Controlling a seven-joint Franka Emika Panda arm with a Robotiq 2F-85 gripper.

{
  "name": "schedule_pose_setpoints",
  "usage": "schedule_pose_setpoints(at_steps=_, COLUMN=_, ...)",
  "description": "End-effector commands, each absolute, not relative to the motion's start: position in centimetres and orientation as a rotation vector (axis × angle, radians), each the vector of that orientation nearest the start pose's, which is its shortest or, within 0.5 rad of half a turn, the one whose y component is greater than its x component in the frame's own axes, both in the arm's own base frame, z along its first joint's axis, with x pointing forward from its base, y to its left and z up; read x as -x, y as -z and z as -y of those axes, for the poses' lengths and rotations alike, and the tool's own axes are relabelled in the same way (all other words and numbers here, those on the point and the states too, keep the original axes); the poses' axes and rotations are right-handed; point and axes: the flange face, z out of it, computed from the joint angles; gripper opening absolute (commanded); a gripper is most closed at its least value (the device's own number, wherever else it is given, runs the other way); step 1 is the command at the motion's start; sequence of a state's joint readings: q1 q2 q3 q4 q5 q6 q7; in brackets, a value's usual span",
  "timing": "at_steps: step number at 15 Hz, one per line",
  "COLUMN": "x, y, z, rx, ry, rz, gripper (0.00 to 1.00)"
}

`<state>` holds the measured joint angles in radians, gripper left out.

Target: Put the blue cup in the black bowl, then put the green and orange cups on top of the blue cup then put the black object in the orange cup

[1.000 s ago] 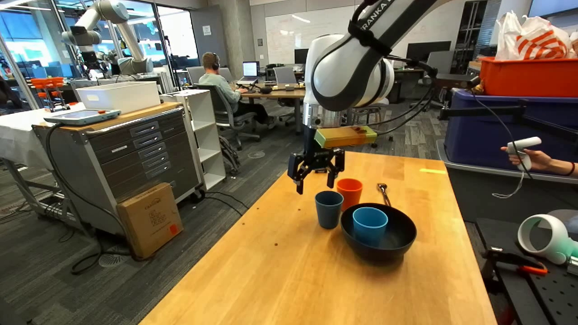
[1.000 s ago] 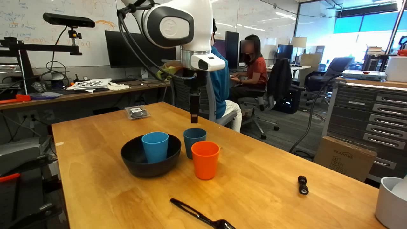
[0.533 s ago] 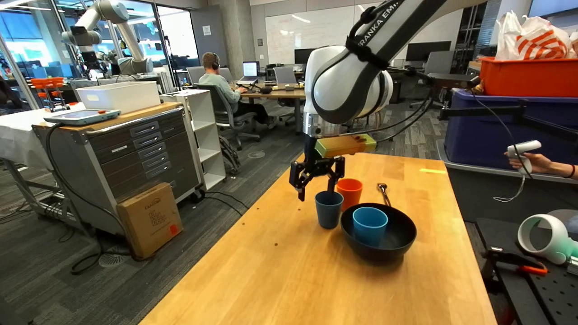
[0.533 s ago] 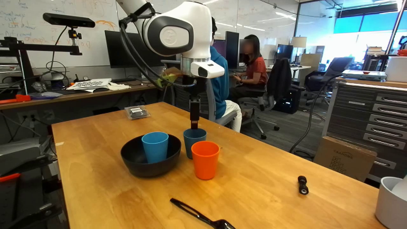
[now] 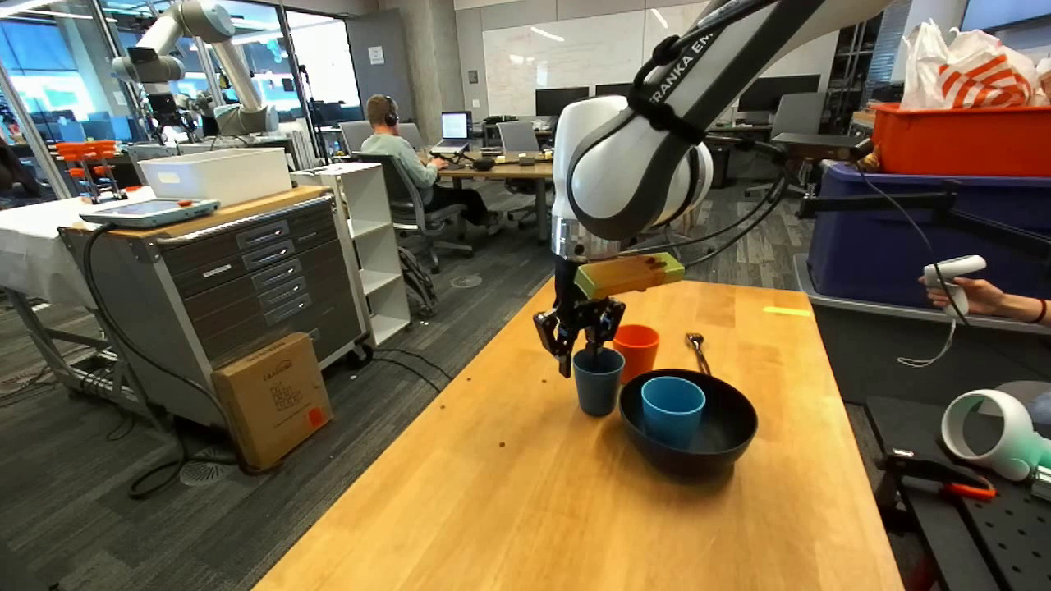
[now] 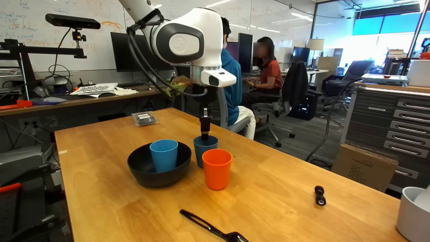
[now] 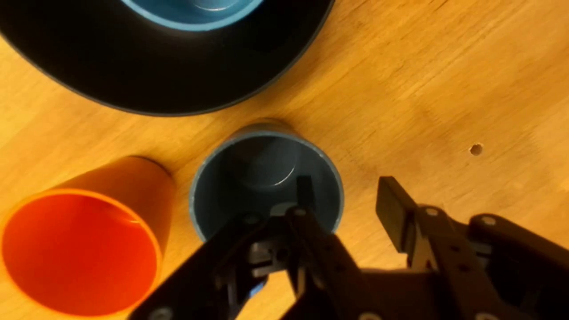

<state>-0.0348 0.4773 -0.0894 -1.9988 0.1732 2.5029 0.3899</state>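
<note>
– Where do we have the green cup point(image 7: 262, 164), and do we hold it?

– Not yet. We have it on the table point(image 6: 100, 208), just beside the black bowl point(image 6: 144, 174) and near the orange cup point(image 6: 217, 173), with wood showing between them in the wrist view. We have the gripper point(image 7: 346, 195) at the green rim, jaws parted: one dips inside the cup, the other hangs outside, and we see a gap to the wall on that outer side, so nothing is gripped.

– Why do we straddle the wall, not the whole cup?

– We judge that a pinch on one side suits the thin wall and leaves the mouth up for nesting. The outer jaw may jam between the cups, so we may need to let go before the green one seats fully.

– And the blue cup point(image 6: 164, 158)?

– We see it in the bowl, so we count the first step as done.

– Which way do our things point?

– All three cups stand mouth up, long axes close to vertical. The black object point(image 6: 215, 230) lies flat, its long axis slanting across the table in an exterior view, handle end toward the bowl, head away. We probably must tip it up to drop it into the orange cup.
</note>
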Motion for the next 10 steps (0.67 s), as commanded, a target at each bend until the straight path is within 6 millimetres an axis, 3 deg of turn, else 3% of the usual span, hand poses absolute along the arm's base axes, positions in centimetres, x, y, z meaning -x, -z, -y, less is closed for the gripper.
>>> schedule_pose_setpoints(at_steps=1, x=-60.7, y=-22.4, z=7.3, rx=2.936, ry=0.071, rz=-0.975, gripper=0.15)
schedule_pose_setpoints(at_steps=2, x=-60.8, y=-22.5, z=7.3, rx=2.939, ry=0.073, rz=-0.972, gripper=0.06)
schedule_pose_setpoints(at_steps=4, x=-60.8, y=-22.6, z=7.4, rx=2.944, ry=0.075, rz=-0.969, gripper=0.01)
schedule_pose_setpoints(at_steps=10, x=-60.9, y=-24.0, z=7.9, rx=2.985, ry=0.105, rz=-0.957, gripper=0.03)
